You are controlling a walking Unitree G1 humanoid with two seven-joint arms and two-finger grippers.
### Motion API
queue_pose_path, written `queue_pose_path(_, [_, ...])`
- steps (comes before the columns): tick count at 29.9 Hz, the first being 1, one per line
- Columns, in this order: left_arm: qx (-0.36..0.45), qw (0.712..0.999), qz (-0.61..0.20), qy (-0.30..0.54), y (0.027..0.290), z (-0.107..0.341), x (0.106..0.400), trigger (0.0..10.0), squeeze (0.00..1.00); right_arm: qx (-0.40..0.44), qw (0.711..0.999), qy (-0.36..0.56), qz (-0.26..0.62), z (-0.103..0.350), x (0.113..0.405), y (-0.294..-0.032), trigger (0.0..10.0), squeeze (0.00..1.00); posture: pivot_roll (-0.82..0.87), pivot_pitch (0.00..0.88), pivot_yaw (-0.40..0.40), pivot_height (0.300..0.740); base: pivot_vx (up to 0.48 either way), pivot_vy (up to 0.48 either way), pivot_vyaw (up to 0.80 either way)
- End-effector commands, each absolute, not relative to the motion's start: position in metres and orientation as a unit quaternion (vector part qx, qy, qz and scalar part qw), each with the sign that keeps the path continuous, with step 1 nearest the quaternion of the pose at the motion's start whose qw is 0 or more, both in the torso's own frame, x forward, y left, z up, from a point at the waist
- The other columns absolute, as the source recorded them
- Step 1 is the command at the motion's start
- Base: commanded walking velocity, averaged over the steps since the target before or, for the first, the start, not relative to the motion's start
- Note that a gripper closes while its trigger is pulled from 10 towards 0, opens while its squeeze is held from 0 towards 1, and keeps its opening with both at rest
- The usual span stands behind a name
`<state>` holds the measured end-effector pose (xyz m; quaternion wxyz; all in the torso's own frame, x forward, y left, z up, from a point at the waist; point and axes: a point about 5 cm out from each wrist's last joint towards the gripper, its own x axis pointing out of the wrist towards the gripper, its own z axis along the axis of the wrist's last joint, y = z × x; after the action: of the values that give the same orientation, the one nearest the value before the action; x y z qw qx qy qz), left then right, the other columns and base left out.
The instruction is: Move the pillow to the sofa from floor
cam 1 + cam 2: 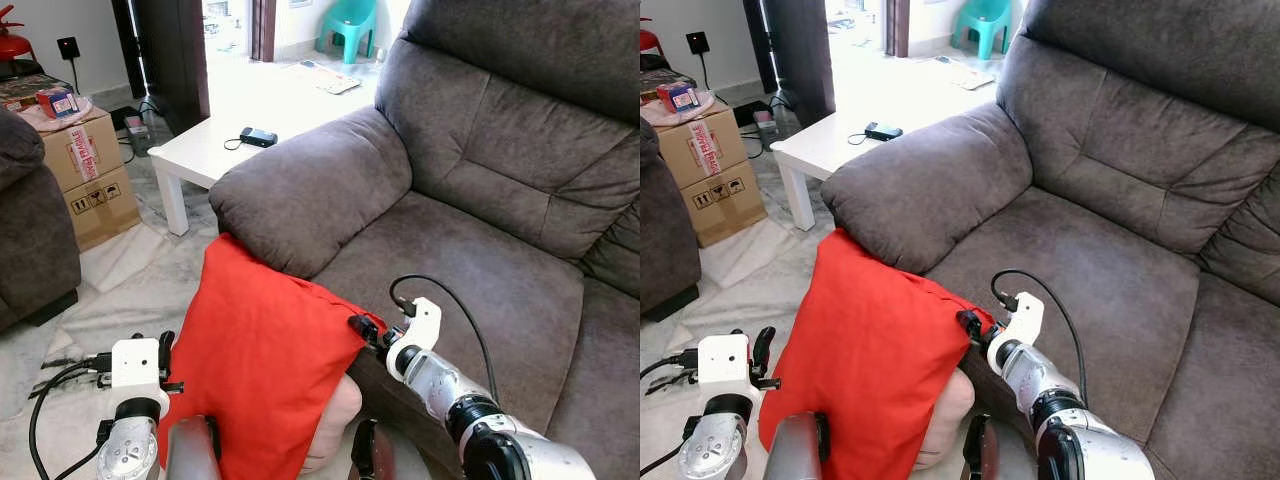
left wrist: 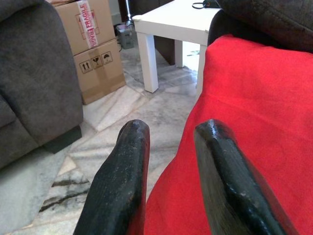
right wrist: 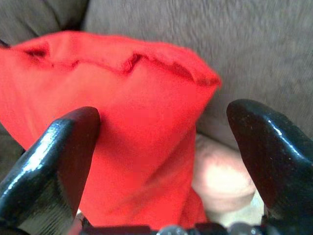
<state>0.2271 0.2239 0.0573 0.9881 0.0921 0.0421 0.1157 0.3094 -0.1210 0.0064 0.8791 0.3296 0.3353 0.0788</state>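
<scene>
pillow point(image 1: 255, 370) between tools | left tool point(image 2: 171, 181) spread | right tool point(image 3: 161, 161) spread at corner

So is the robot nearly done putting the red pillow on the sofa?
Not yet. The soft red fabric pillow is up off the floor, leaning against the armrest of the grey-brown suede sofa. The right gripper is at its top corner, fingers open around it. The left gripper sits open against its other edge. Still left: gripping, lifting and laying it on the seat cushion.

White side table point(image 1: 200, 152), cardboard boxes point(image 1: 90, 175), teal chair point(image 1: 350, 25).
</scene>
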Motion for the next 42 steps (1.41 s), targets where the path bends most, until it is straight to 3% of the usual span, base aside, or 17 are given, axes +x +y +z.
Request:
queue_pose_path(1, [0.086, 0.990, 0.107, 0.041, 0.218, 0.059, 0.227, 10.0, 0.00, 0.329, 0.877, 0.342, 0.073, 0.003, 0.307, -0.126, 10.0, 0.00, 0.21, 0.052, -0.193, 0.556, 0.000, 0.000, 0.00])
queue_pose_path(17, [0.080, 0.991, 0.104, 0.032, 0.210, 0.064, 0.231, 10.0, 0.00, 0.408, 0.847, 0.326, 0.102, 0.004, 0.303, -0.109, 10.0, 0.00, 0.21, 0.069, -0.207, 0.556, 0.000, 0.000, 0.00])
queue_pose_path(42, [0.082, 0.990, 0.110, -0.014, 0.210, 0.094, 0.234, 10.0, 0.00, 0.389, 0.866, 0.280, 0.145, 0.022, 0.317, -0.084, 10.0, 0.00, 0.30, 0.133, -0.239, 0.556, 0.000, 0.000, 0.00])
